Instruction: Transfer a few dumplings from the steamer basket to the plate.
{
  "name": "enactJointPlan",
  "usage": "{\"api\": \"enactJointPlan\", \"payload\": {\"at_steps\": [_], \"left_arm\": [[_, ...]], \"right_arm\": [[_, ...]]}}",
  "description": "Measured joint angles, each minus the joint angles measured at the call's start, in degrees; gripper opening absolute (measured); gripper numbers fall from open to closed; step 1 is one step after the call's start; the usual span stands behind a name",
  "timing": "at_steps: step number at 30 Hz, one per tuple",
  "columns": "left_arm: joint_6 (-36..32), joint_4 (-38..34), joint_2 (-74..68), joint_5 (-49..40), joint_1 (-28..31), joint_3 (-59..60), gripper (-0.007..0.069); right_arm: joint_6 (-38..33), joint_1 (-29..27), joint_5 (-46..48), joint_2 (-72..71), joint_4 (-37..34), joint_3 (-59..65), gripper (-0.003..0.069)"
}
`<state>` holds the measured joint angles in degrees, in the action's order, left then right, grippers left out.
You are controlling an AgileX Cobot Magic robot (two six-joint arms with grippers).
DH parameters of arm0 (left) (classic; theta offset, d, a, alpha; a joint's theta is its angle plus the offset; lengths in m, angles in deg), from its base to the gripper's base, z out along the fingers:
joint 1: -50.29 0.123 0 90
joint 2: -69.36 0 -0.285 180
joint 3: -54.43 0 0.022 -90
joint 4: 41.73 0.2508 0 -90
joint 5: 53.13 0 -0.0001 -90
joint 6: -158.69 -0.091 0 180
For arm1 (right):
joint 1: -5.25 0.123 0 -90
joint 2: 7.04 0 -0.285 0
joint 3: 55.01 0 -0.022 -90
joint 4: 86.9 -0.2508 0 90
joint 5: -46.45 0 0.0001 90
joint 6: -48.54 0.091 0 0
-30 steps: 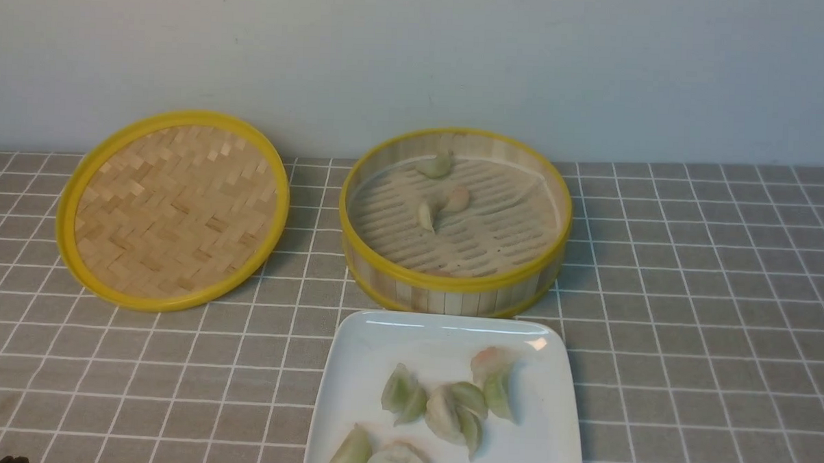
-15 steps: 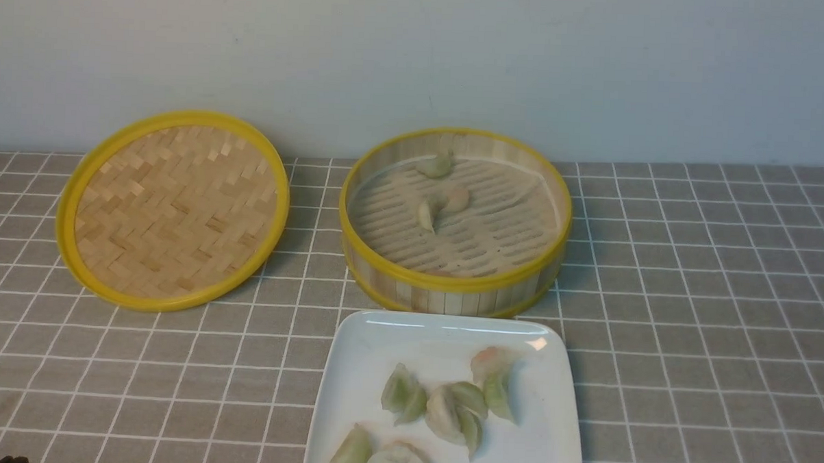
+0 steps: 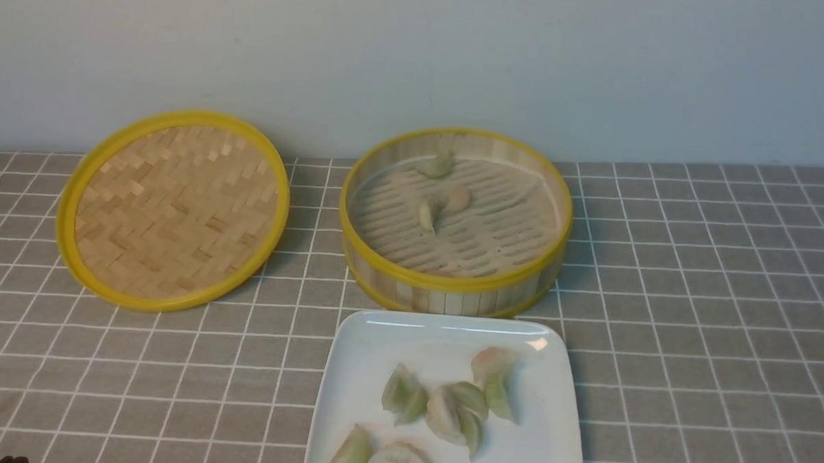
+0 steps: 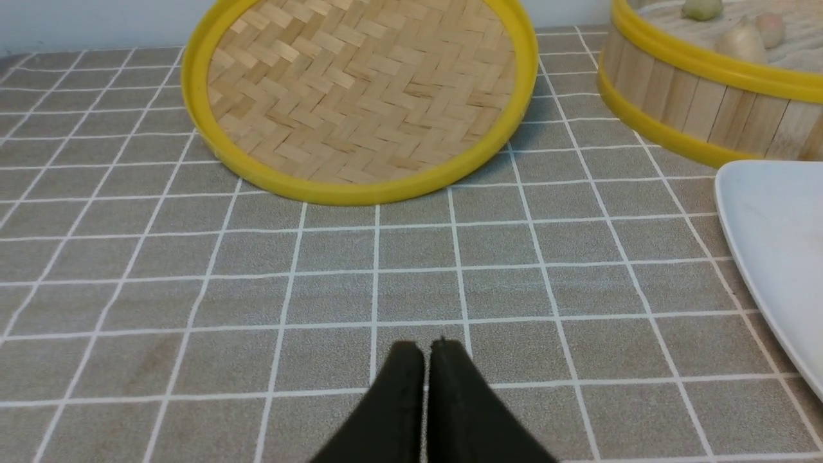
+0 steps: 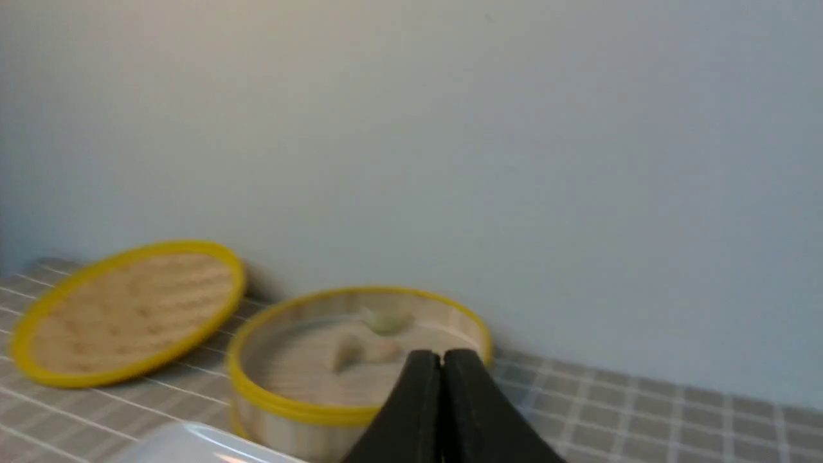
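Nearest, at 6 o'clock on the desk (image 3: 689, 337), the white plate (image 3: 548, 442) carries several dumplings (image 3: 447, 407). Both arms sit back: the left gripper (image 4: 425, 350) and right gripper (image 5: 441, 357) each have fingers pressed together, holding nothing. Farther, toward 12 o'clock, the steamer basket (image 3: 451, 284) holds three dumplings; its woven lid (image 3: 173, 209) lies at 10 o'clock. The transfer looks largely done; another pick would call for spreading the fingers over the basket.

The left claw (image 4: 425, 350) shows as two matte black fingers, broad at the base and tapering to blunt, rounded tips with a faintly grainy surface. The right claw (image 5: 442, 357) has the same black wedge-shaped fingers, plain and unmarked, its edges slightly blurred.
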<state>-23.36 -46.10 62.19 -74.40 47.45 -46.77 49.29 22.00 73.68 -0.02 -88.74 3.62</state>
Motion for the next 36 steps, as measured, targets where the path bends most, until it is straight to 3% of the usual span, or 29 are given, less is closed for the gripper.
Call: {"api": "enactJointPlan", "payload": {"at_steps": [5, 10, 16, 36], "left_arm": [[0.00, 0.00, 0.00, 0.00, 0.00, 0.00, -0.0005], [0.00, 0.00, 0.00, 0.00, 0.00, 0.00, -0.0005], [0.00, 0.00, 0.00, 0.00, 0.00, 0.00, -0.0005], [0.00, 0.00, 0.00, 0.00, 0.00, 0.00, -0.0005]], "right_arm": [[-0.23, -11.88, -0.07, 0.00, 0.00, 10.12, -0.0014], [-0.43, -16.93, 0.02, 0.00, -0.06, 18.79, -0.0014], [-0.37, -17.39, -5.12, 0.06, -0.06, 19.67, -0.0015], [0.02, -17.39, -5.11, 0.06, -0.06, 19.67, -0.0015]]}}
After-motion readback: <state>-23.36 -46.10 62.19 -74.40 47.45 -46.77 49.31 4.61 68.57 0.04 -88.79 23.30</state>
